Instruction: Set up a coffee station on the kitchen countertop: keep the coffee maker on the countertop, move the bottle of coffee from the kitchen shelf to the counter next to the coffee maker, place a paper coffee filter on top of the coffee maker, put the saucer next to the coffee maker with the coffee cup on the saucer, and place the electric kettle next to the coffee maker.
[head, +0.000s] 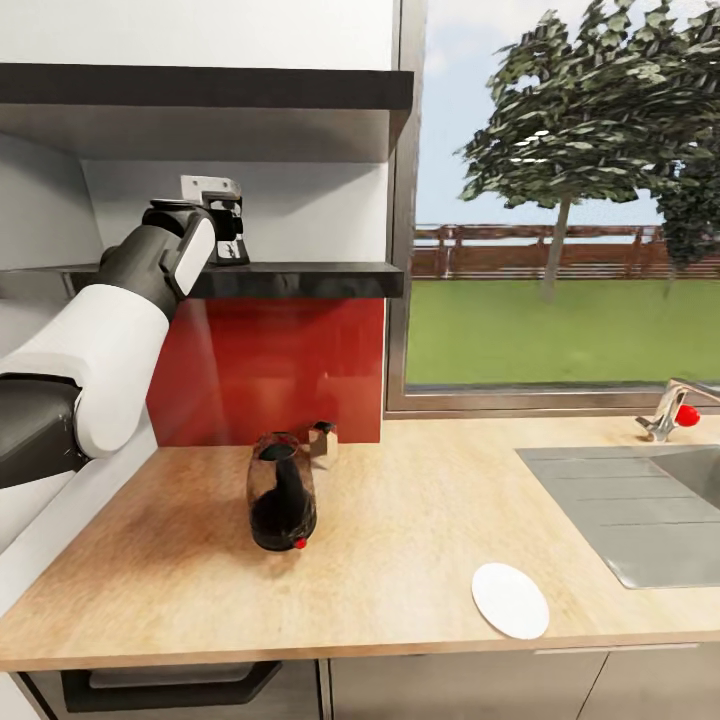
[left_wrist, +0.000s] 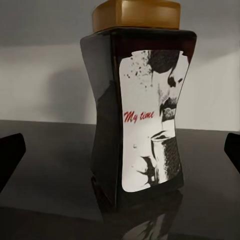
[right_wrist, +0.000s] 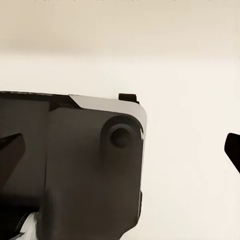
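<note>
Reaching up to the kitchen shelf (head: 300, 280), the left claw (head: 228, 235) stood spread wide, fingertips (left_wrist: 11, 155) flanking but not touching the upright bottle of coffee (left_wrist: 142, 115), so advancing squarely, pinching its narrow waist and lifting straight seemed wisest before carrying it to the tabletop (head: 400, 520).

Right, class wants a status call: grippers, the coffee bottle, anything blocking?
Left gripper open at the kitchen shelf. Bottle of coffee upright between its fingers, not gripped. Right gripper open, holding nothing. Nothing blocking.
</note>
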